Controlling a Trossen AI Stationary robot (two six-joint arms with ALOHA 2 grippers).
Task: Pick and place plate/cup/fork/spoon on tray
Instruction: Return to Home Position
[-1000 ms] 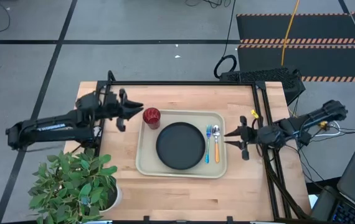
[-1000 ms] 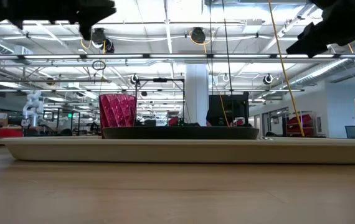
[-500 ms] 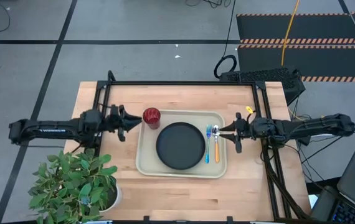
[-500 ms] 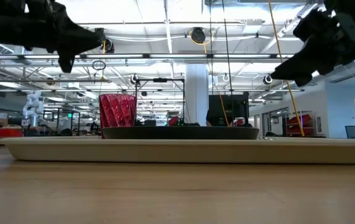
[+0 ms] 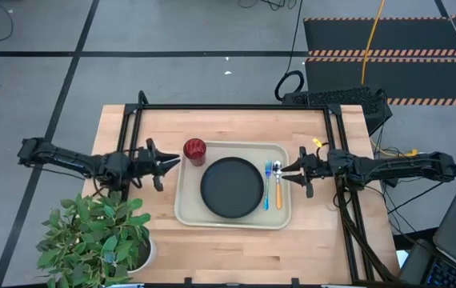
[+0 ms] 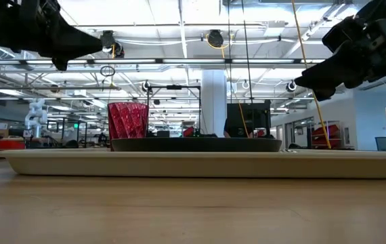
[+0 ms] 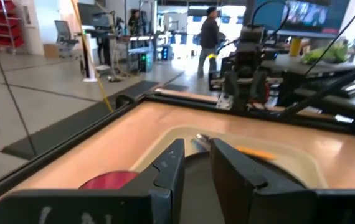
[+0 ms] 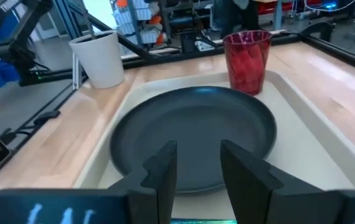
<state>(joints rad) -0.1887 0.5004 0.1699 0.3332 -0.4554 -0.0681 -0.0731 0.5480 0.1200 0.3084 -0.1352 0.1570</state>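
OK, all four pieces sit on the tray [image 5: 188,204]. The plate [image 5: 231,186] lies flat in the middle. The cup [image 5: 194,151] stands upright in the far-left corner, just beside the plate's rim. The fork [image 5: 267,186] and spoon [image 5: 278,186] lie side by side between the plate and the tray's right rim, fork nearer the plate, heads pointing to the far side.

The left gripper [image 5: 174,162] hangs over bare table just off the tray's left edge, near the cup and pointing toward the tray. Its wrist view shows the fingers [image 7: 171,165] a small gap apart with nothing between them.

The right gripper [image 5: 288,172] is at the tray's right rim, close to the spoon's bowl end. Its fingers [image 8: 162,168] also stand apart and empty.

The low view shows both grippers raised clear above the tray, touching nothing. A potted plant [image 5: 100,236] stands at the table's near-left corner.
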